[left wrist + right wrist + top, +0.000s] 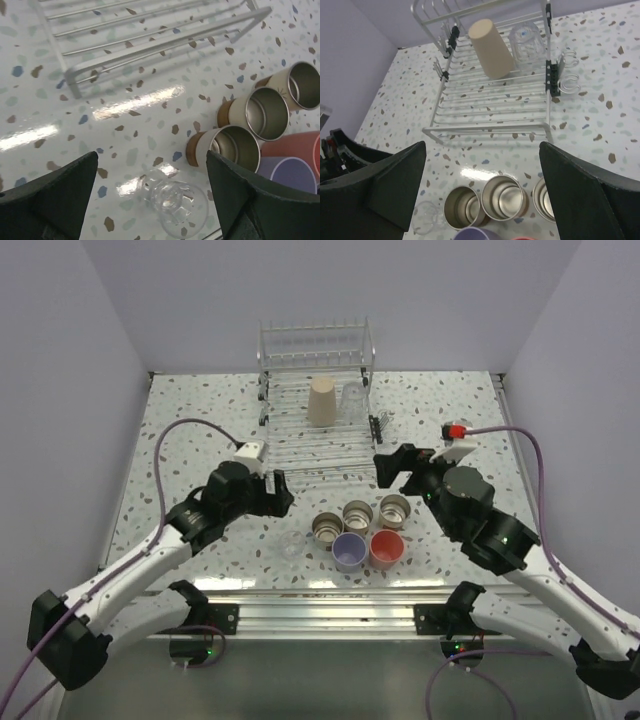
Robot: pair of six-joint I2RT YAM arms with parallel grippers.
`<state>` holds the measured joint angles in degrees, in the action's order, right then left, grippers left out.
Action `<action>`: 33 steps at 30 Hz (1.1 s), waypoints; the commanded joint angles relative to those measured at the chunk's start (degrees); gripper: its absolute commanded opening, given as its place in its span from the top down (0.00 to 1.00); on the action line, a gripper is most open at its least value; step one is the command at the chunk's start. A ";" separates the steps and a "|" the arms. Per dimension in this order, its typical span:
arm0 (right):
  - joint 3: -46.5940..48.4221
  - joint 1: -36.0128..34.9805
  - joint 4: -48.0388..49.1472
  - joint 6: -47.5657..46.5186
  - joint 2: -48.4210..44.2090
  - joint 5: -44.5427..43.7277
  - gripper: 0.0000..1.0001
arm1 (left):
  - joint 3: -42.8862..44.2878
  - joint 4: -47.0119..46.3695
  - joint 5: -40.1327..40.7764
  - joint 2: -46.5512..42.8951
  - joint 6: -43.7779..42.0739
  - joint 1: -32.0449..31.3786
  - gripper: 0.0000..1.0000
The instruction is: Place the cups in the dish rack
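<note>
The silver wire dish rack stands at the back centre, holding an upturned beige cup and a clear cup. In front of it stand three metallic cups, a lavender cup and a coral cup. A second clear cup stands left of them. My left gripper is open and empty, above that clear cup. My right gripper is open and empty above the metallic cups, facing the rack.
A small wire cutlery basket hangs on the rack's right side. Purple walls close in the speckled table on the left, back and right. A metal rail runs along the near edge.
</note>
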<state>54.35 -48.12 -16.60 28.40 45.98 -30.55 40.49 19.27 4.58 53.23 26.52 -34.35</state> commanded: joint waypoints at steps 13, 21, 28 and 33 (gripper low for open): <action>-2.67 -0.05 -11.96 5.17 -6.69 -1.89 0.02 | 7.23 -12.41 2.80 24.63 3.62 -13.46 0.18; -2.23 -0.05 -12.58 5.26 -5.02 -2.24 0.02 | 8.38 -11.18 3.33 28.15 3.01 -14.34 0.51; -2.75 -0.05 -12.23 5.61 -4.06 -2.33 0.02 | 9.08 -10.21 1.84 29.65 1.60 -14.78 0.86; -1.88 -0.13 -11.61 5.79 -2.47 -0.75 0.02 | 10.83 -8.29 3.42 28.25 0.73 -14.87 1.00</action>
<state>51.96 -48.10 -29.17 33.06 42.52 -31.90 47.99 10.63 6.57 82.83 28.47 -48.88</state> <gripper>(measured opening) 0.982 0.029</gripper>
